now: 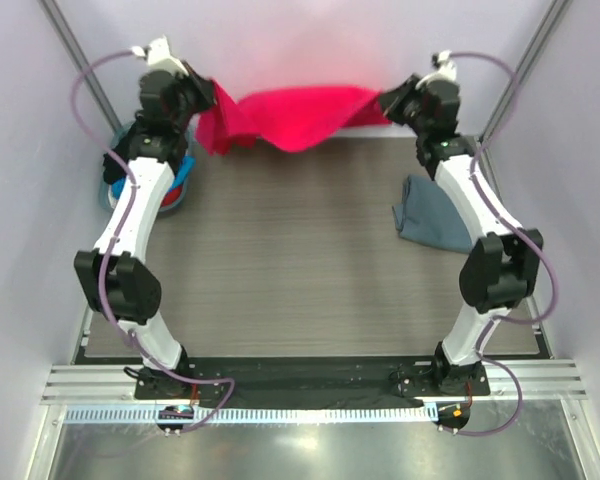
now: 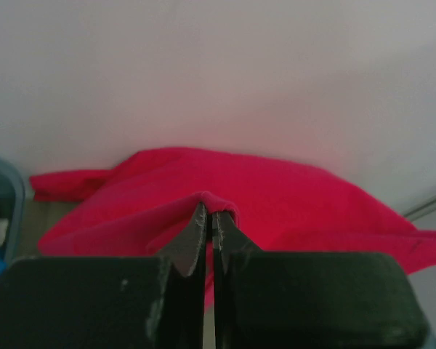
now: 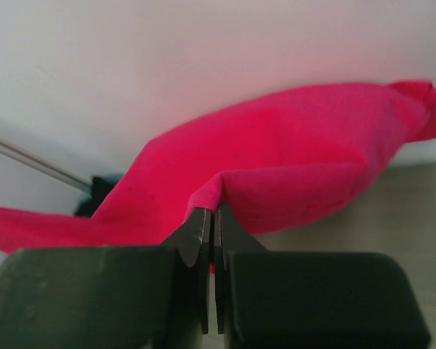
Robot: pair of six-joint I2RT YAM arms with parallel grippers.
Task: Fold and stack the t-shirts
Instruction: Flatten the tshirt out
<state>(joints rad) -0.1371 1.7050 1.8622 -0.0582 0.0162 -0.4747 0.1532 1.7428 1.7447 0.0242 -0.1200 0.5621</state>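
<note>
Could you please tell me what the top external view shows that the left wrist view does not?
Only the top external view shows the right hand gripping the other end of the red-pink t-shirt, and a grey-blue t-shirt lying on the table beside the right arm. Only the left wrist view shows, close up, a small fold of cloth pinched between the shut fingertips. Both show the left hand holding the red-pink t-shirt in front of the pale wall.
</note>
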